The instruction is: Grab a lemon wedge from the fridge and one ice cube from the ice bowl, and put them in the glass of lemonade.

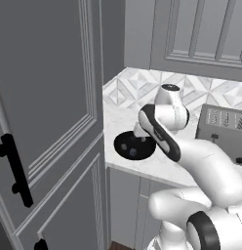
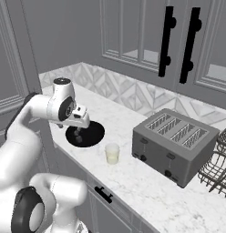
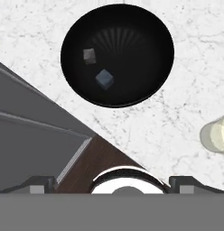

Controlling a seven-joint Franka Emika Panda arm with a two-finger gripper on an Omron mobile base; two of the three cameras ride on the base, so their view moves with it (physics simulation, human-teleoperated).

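The ice bowl [image 3: 141,54], wide, shallow and black, sits on the white marble counter near its left end, and it is also in the base views [image 1: 147,146] [image 2: 94,132]. Two ice cubes lie in it, a grey one [image 3: 90,56] and a bluish one [image 3: 104,79]. My gripper [image 2: 79,133] [image 3: 113,184] hangs just above the bowl, pointing down, open, with nothing between its widely spread fingertips [image 3: 39,185]. The glass of lemonade [image 2: 112,154] [image 3: 217,134] stands on the counter right of the bowl, near the front edge. The lemon wedge and the fridge are out of view.
A grey four-slot toaster [image 2: 172,145] [image 1: 223,127] stands right of the glass, and a wire dish rack [image 2: 215,159] beyond it. A tall panelled cabinet [image 1: 50,122] with black handles closes the counter's left end. Upper cabinets [image 2: 178,41] hang above the tiled backsplash.
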